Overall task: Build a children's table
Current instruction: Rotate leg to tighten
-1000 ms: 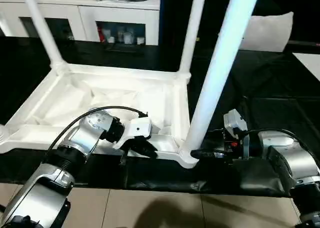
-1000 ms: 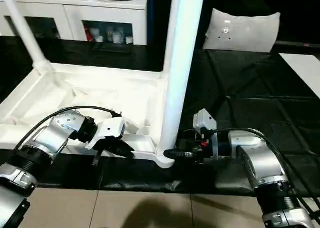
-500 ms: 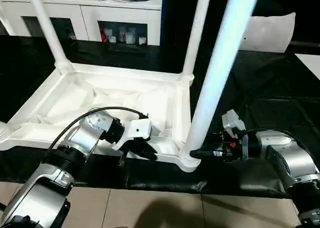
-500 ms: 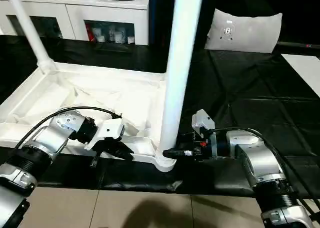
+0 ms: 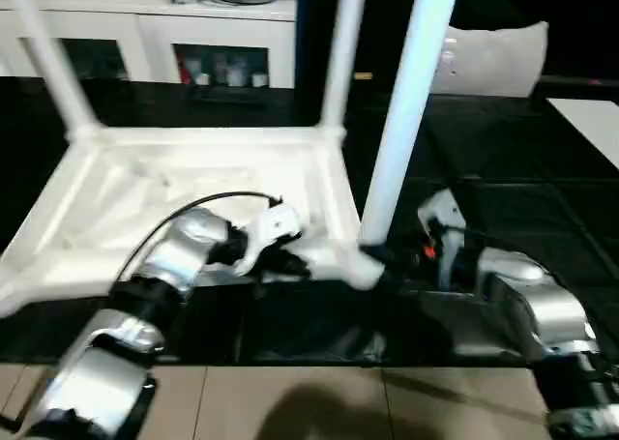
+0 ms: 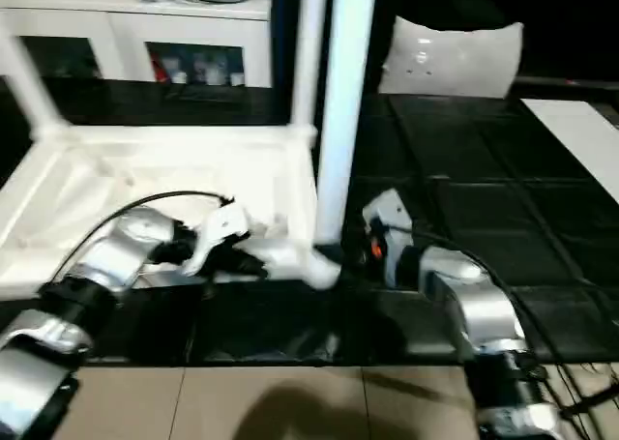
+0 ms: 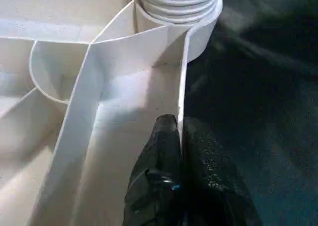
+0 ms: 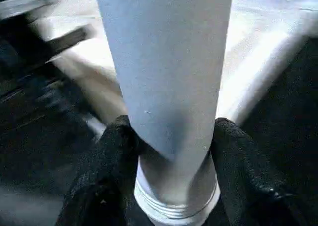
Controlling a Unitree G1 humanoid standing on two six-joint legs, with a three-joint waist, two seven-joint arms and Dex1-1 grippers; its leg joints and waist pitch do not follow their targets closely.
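A lab-like workroom: white cabinets with glass doors hold small bottles along the back wall, behind a black-covered workbench over tiled floor.

White glass-door cabinets stand behind a black-covered bench; tiled floor below.

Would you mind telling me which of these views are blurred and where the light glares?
Both eye views are smeared by motion, the cabinets and forearms soft-edged. The left wrist view is sharp near the left hand, with glare on the table rim. The right wrist view blurs beyond the leg.
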